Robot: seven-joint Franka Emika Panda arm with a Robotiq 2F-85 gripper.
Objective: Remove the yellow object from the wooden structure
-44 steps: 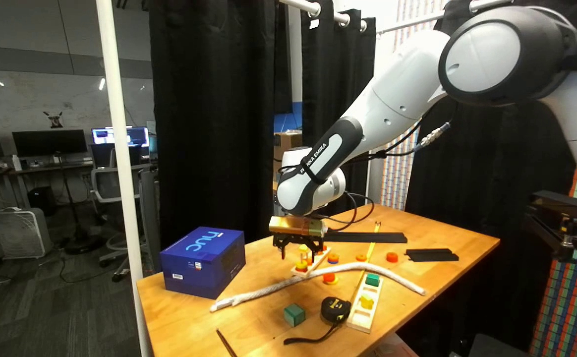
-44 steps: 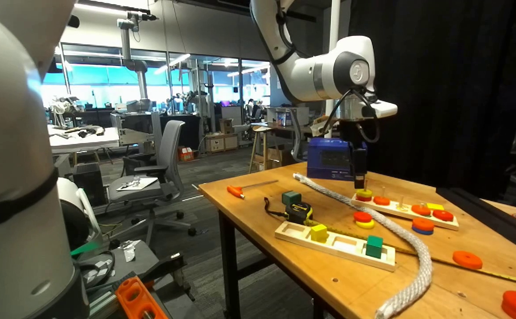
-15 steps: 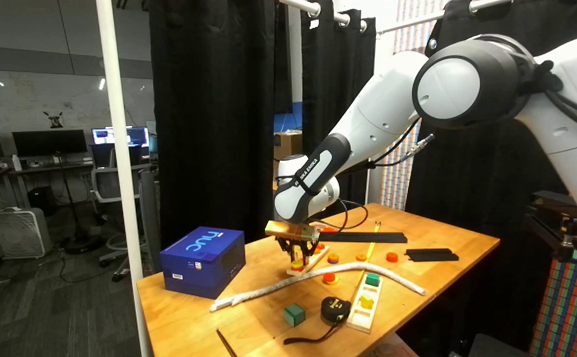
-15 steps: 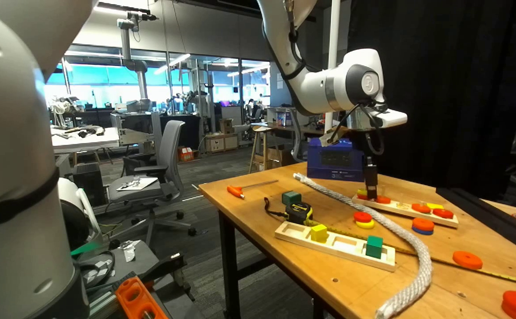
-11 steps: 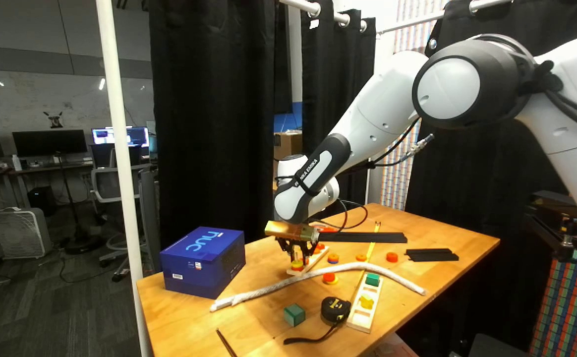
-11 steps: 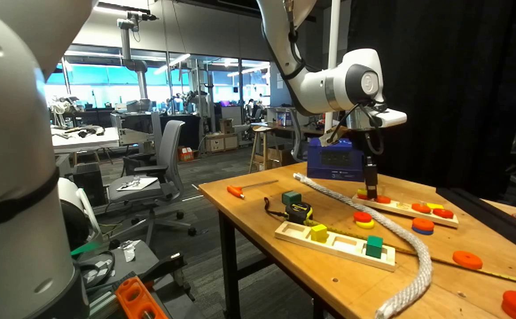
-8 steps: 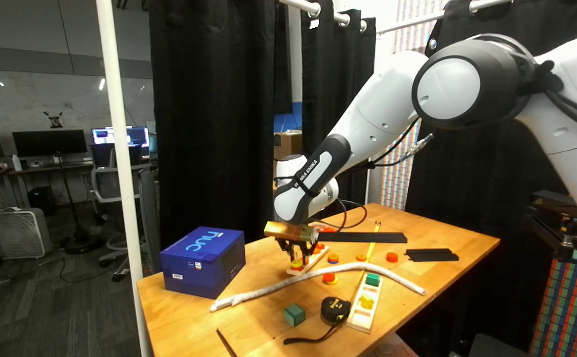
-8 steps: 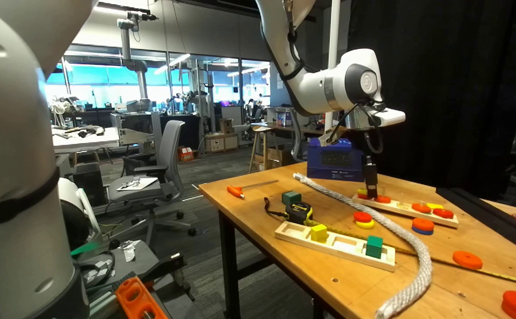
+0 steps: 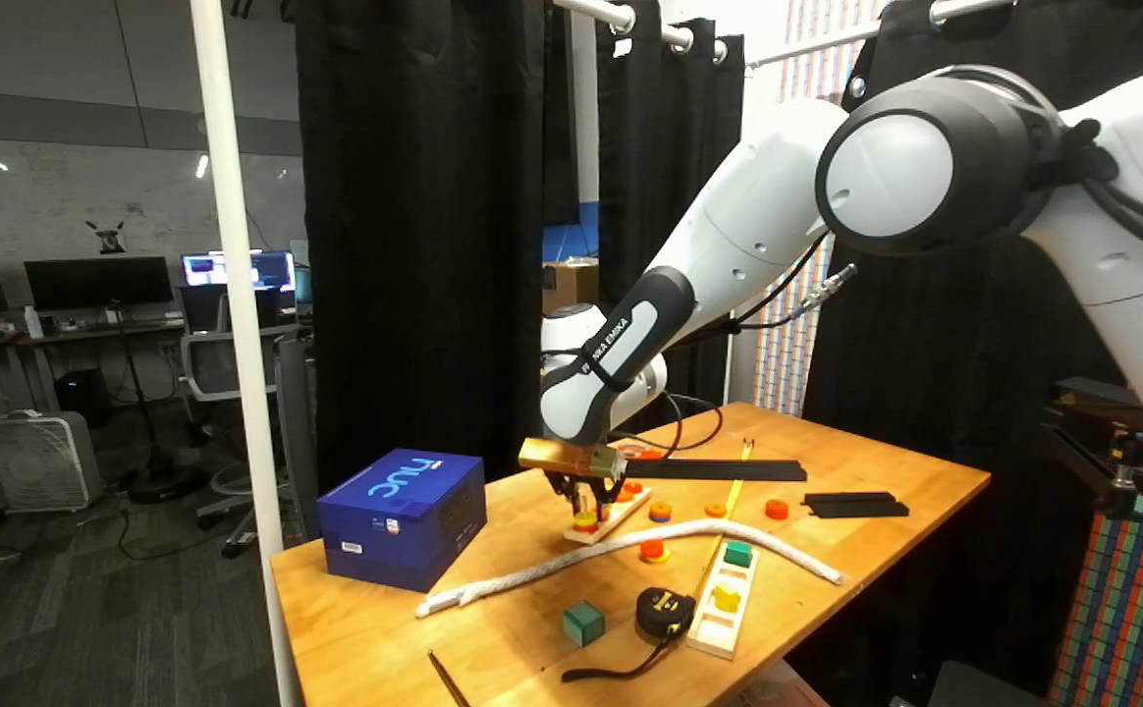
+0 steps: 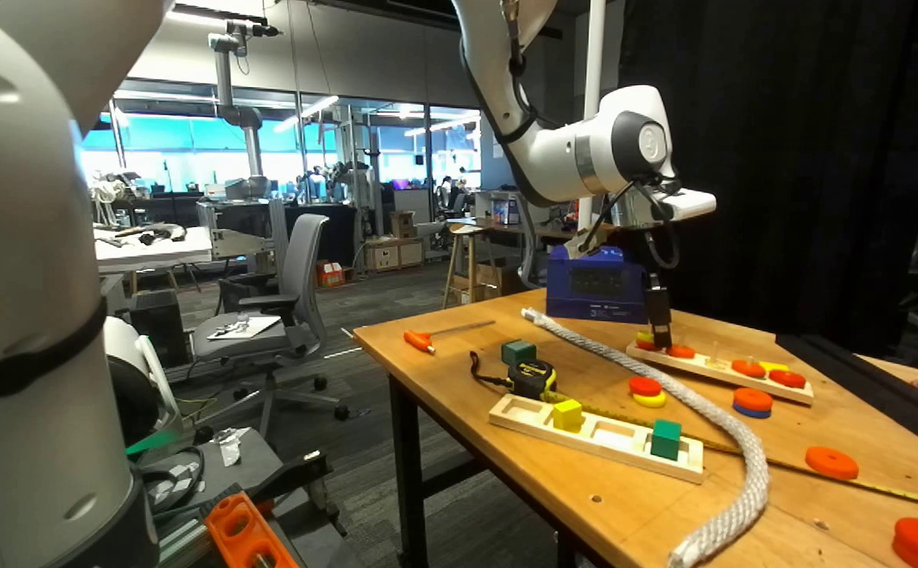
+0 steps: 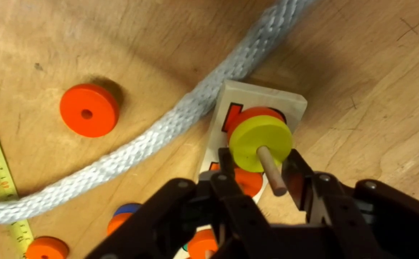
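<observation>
Wrist view: one hand (image 11: 260,160) pinches one yellow disc (image 11: 254,138) on one peg (image 11: 272,172).

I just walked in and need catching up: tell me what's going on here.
A robot arm has its hand at one end of a wooden board, apparently closed on a yellow disc. The disc sits around a peg, above a red disc, so it isn't off the board yet.

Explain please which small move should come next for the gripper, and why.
Probably a slow lift straight up along the peg: the gripper seems closed on the yellow disc, which sits on the peg above a red disc, so pulling sideways would likely drag the wooden structure.
</observation>
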